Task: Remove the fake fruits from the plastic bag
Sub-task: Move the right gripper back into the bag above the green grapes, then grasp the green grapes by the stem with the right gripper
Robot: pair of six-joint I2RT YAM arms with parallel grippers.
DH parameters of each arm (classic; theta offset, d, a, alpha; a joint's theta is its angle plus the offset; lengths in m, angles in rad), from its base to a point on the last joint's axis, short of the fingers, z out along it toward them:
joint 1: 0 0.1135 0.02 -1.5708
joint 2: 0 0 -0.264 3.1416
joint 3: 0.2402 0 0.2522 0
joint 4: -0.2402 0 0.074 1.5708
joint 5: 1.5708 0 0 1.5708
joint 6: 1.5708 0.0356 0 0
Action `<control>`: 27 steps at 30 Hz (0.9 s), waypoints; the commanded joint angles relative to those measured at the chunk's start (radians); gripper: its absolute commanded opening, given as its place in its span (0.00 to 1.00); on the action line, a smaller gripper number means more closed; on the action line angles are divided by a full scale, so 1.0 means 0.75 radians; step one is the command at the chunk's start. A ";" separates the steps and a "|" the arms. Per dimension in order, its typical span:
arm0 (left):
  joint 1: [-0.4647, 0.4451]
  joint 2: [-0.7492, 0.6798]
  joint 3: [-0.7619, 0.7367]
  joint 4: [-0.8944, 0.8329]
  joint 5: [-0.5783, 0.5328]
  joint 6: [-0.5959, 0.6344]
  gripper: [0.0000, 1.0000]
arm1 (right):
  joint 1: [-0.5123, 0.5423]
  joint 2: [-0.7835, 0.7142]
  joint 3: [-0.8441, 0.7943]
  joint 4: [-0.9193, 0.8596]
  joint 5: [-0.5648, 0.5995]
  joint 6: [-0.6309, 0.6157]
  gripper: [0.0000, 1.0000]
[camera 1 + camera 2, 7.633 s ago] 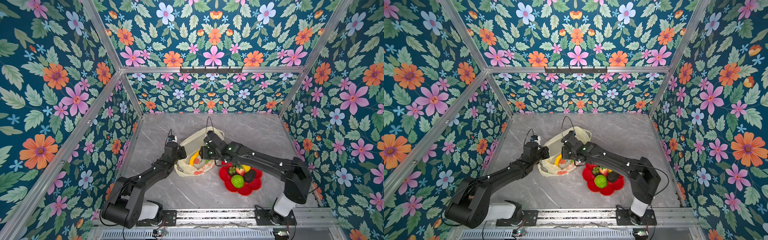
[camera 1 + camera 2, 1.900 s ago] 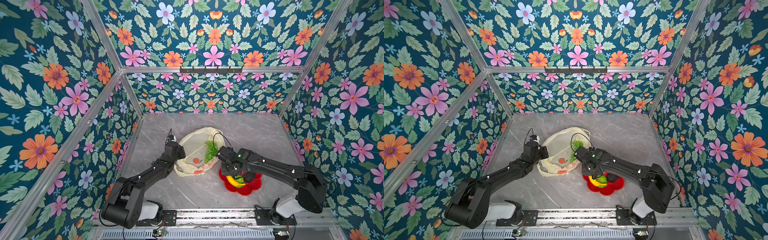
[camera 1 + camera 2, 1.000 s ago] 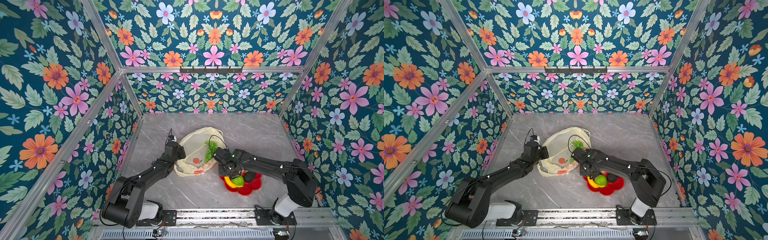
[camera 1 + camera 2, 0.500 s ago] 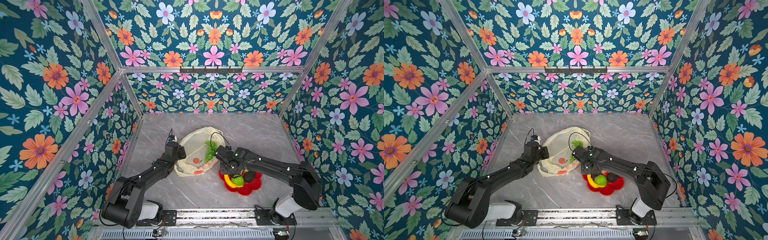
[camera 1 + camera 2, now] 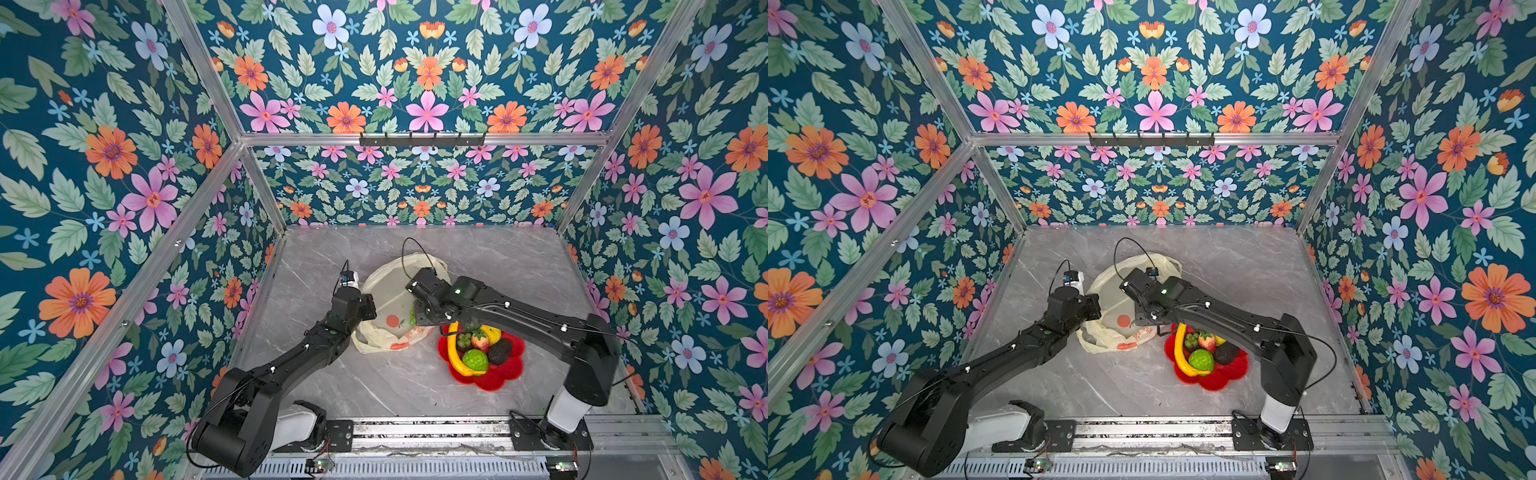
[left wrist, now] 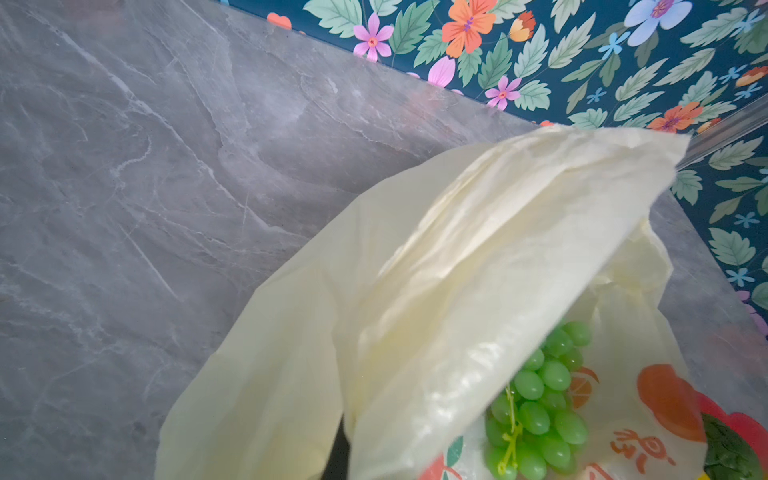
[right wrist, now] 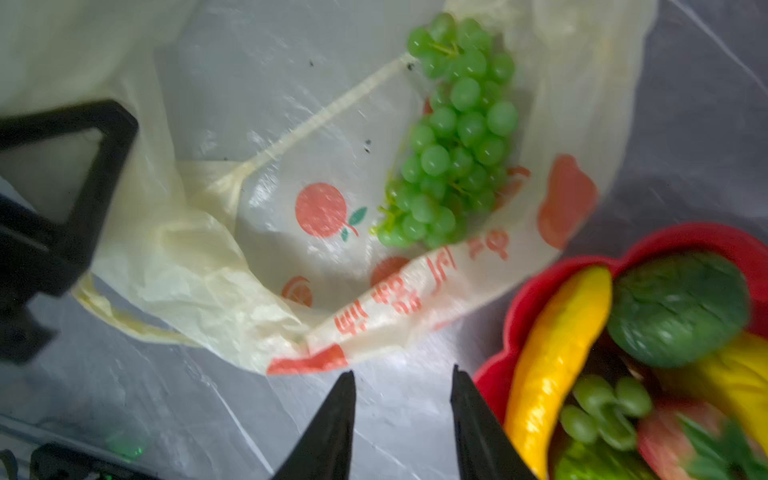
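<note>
Crinkly translucent plastic bag (image 7: 208, 257) holds a knobbly green grape bunch (image 7: 453, 137)

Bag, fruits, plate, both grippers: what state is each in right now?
plastic bag: mouth lifted open.
grape bunch: loose inside the bag, not gripped.
red plate: holds banana, strawberry, avocado, lime-green fruit, small grapes.
left gripper: shut on the bag's edge.
right gripper: fingers open, empty, between bag and plate.

Red lettering (image 7: 395, 293) on plastic bag (image 7: 195, 266), illegible
</note>
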 commanded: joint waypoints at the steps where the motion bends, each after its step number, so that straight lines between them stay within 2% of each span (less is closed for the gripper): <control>1: -0.007 -0.012 -0.005 0.044 -0.026 0.019 0.00 | 0.001 0.126 0.141 -0.028 -0.008 -0.060 0.38; 10: -0.008 -0.026 -0.006 0.030 -0.056 0.018 0.00 | -0.011 0.431 0.410 -0.101 0.018 -0.078 0.33; 27: -0.009 -0.011 -0.003 0.032 -0.059 0.019 0.00 | -0.051 0.586 0.446 -0.126 0.081 -0.053 0.29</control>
